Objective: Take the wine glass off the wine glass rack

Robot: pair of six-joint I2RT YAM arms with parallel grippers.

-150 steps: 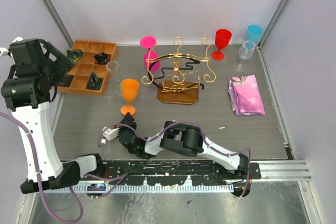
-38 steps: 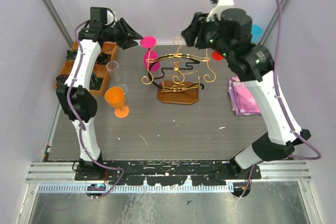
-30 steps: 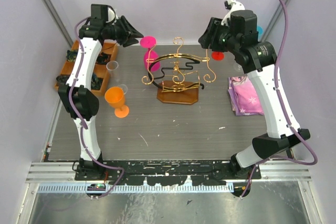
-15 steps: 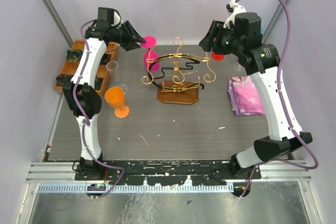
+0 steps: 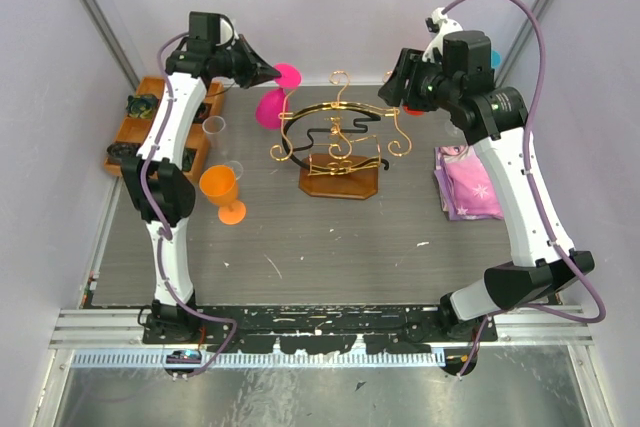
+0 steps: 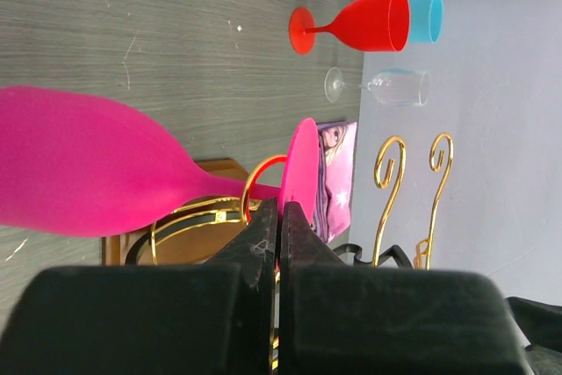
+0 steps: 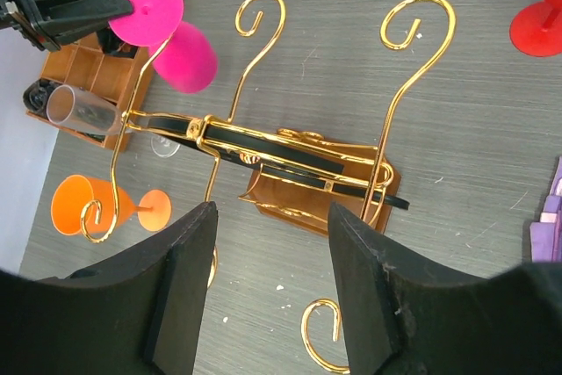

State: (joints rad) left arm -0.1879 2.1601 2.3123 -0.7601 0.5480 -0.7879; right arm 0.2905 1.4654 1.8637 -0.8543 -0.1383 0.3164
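The pink wine glass (image 5: 272, 99) hangs tilted at the left end of the gold wire wine glass rack (image 5: 338, 142), bowl swung out to the left. My left gripper (image 5: 270, 74) is shut on the rim of the glass's round foot (image 6: 303, 164); its jaws meet on the disc's edge. In the left wrist view the stem (image 6: 230, 185) still passes a gold loop (image 6: 255, 183) of the rack. My right gripper (image 7: 270, 217) hangs open above the rack (image 7: 290, 151), holding nothing. From there the pink glass (image 7: 167, 32) shows at the upper left.
An orange glass (image 5: 222, 190) and a clear glass (image 5: 213, 127) stand left of the rack, by the wooden compartment tray (image 5: 140, 137). A red glass (image 6: 360, 22), a blue cup (image 6: 428, 17) and a clear glass (image 6: 386, 87) stand at the back right. A pink cloth (image 5: 468, 182) lies on the right.
My left gripper has closed on the pink glass's foot. The glass has tilted, its bowl swinging left away from the rack. The right arm has moved a lot, up from low at the front.
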